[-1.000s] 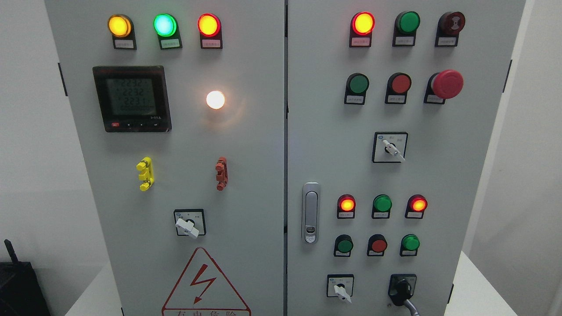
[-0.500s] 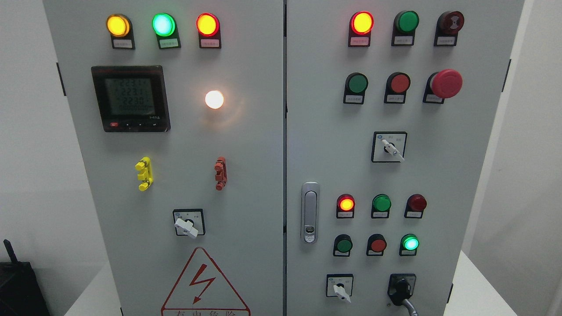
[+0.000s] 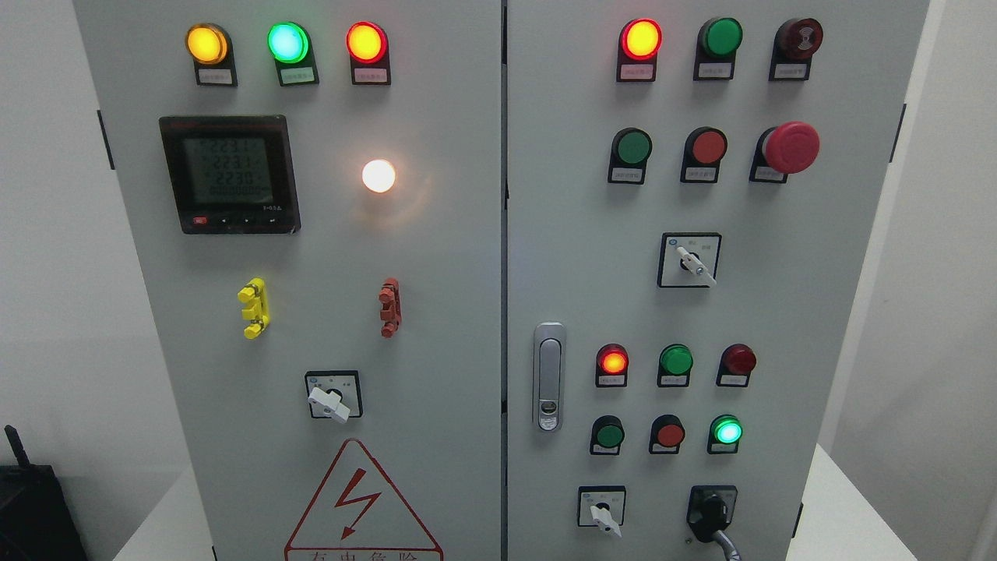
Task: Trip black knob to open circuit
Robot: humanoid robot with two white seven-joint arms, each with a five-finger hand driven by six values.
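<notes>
Since a second ago one red lamp (image 3: pixel 737 360) went dark and a green lamp (image 3: pixel 727 430) lit. No hand shows; check the black knob (image 3: pixel 712 514) tripped.

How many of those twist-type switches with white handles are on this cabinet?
3. One sits low on the left door, one at mid-height on the right door, and one at the bottom of the right door, beside the black knob.
</notes>
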